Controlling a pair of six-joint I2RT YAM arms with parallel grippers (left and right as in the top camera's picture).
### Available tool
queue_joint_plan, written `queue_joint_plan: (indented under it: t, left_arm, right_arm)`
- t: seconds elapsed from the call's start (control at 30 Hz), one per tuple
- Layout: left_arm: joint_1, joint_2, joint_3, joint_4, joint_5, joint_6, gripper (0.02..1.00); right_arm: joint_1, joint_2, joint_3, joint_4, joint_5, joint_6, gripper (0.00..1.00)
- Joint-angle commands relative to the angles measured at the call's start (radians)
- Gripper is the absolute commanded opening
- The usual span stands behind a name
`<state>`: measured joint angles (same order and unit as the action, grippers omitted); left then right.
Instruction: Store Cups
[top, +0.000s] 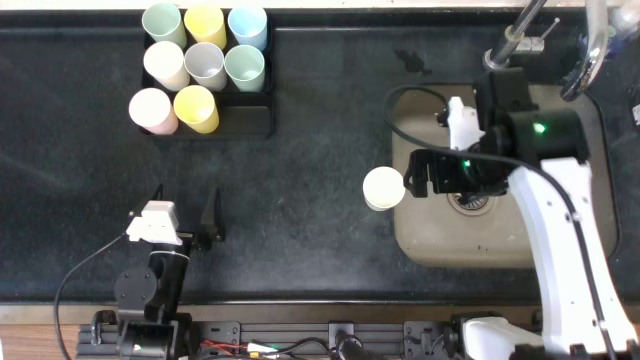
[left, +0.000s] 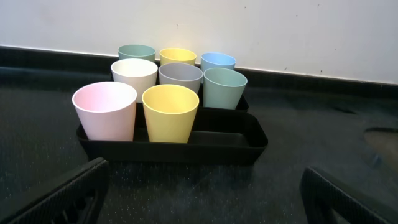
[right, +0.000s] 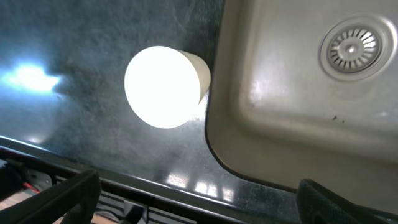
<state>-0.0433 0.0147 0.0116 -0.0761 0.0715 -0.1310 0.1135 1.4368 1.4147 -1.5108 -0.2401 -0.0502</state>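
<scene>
Cup: small cream plastic cup (top: 383, 188) on the dark speckled counter (top: 300, 240), just beside the steel sink (top: 440, 245).
Right gripper (top: 410, 175): fingers apart, empty, near it.
Left gripper (left: 199, 193): apart, empty.
Risk: an off-centre pinch may tip it into the sink.

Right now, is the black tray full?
Not full: the tray holds eight cups; the corner beside the front yellow cup is empty.

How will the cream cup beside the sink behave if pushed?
The cream cup looks like thin plastic, so probably light and easy to slide on the counter. It stands at the sink rim, so a push that way could tip it in.
</scene>
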Motion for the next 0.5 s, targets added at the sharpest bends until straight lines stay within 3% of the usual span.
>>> queue_joint_plan:
  t: [0.03,0.27,0.5]
  left_arm:
    - [0.002,-0.013,-0.003,-0.001,0.005,-0.008,0.998]
    - [0.002,-0.013,-0.003,-0.001,0.005,-0.008,1.0]
    - [0.002,-0.012,-0.003,-0.001,0.005,-0.008,1.0]
  right_arm:
    - [0.037,0.058,0.024,-0.007,0.014,-0.021,0.998]
    - [0.077,0.157,0.021,0.001,0.121,0.021,0.996]
    - [0.085,0.24,0.02,0.013,0.138,0.021,0.998]
